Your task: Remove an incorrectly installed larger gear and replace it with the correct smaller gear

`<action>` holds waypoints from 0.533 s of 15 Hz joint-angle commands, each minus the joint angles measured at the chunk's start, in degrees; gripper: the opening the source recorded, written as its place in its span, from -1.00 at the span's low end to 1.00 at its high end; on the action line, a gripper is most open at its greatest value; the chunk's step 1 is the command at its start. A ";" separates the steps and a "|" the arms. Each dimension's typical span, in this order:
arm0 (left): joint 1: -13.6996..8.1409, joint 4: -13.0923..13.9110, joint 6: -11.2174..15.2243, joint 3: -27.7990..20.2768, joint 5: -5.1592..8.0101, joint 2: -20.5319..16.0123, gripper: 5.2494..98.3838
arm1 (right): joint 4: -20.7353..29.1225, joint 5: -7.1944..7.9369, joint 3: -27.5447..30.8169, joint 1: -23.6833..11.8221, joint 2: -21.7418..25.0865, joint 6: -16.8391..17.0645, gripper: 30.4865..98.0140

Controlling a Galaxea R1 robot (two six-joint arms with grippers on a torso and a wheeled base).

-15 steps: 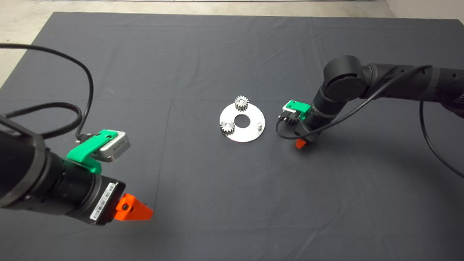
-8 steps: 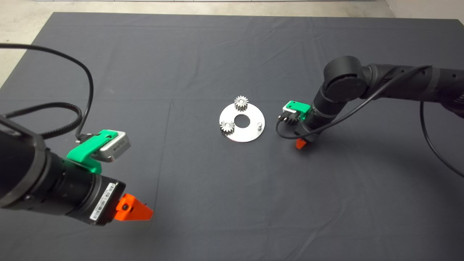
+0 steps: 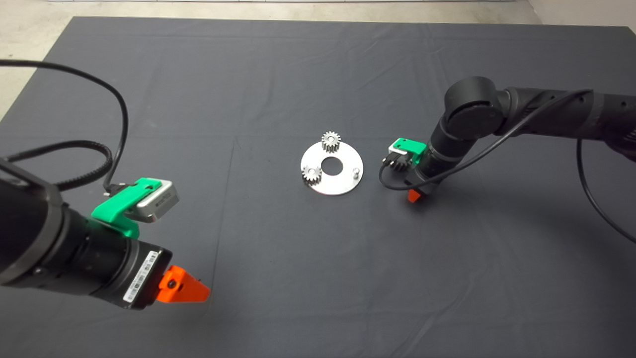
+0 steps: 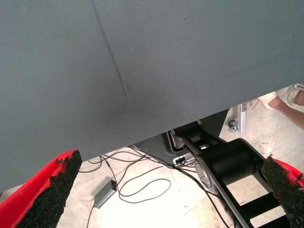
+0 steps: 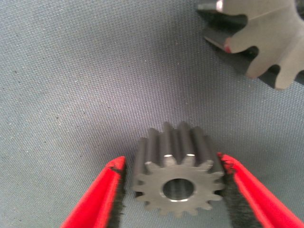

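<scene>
Straddling the smaller gear (image 5: 176,183), right hand (image 5: 173,190) sits unclenched, fingers just beside its teeth, bore facing camera.

Almost nothing here can be read. The one piece of printed matter is a white sticker (image 3: 142,279) on the black wrist housing just behind the left end effector (image 3: 191,291); it carries a barcode and a line of small characters, but these are too fine to make out. The silver camera module (image 3: 158,199) clipped in the green bracket above that end effector shows a faint dark marking along its side, also illegible. No letters, numbers, brand marks or signs can be read in either wrist view.
</scene>
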State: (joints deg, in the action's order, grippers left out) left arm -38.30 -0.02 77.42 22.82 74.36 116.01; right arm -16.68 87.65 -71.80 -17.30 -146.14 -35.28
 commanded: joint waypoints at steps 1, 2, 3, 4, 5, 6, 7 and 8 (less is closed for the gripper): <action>-0.64 0.90 -0.17 -1.30 -0.10 -0.64 1.00 | 1.74 6.39 0.10 -0.81 0.28 -0.40 -0.52; -0.64 0.90 -0.17 -1.30 -0.10 -0.82 1.00 | 1.74 6.39 0.01 -0.81 0.37 -0.40 -0.55; -0.64 0.90 -0.17 -1.30 -0.10 -0.91 1.00 | 1.74 6.39 0.03 -0.81 0.37 -0.40 -0.55; -0.64 0.90 -0.17 -1.30 -0.10 -0.84 1.00 | 1.74 6.39 0.03 -0.81 0.28 -0.40 -0.60; -0.64 0.90 -0.17 -1.30 -0.01 -0.73 1.00 | 1.74 6.30 0.01 -0.81 0.19 -0.49 -0.60; -0.64 0.90 -0.17 -1.30 0.01 -0.82 1.00 | 1.74 6.30 0.01 -0.79 0.26 -0.49 -0.60; -0.64 0.90 -0.17 -1.30 -0.01 -0.82 1.00 | 1.74 6.30 0.01 -0.72 0.11 -0.49 -0.60; -0.64 0.90 -0.17 -1.30 -0.01 -0.82 1.00 | 1.74 6.44 0.10 -0.72 0.02 -0.49 -0.63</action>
State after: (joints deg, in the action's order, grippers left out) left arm -38.30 -0.02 77.42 22.37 74.36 115.25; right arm -16.68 87.57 -71.83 -17.30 -146.03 -35.44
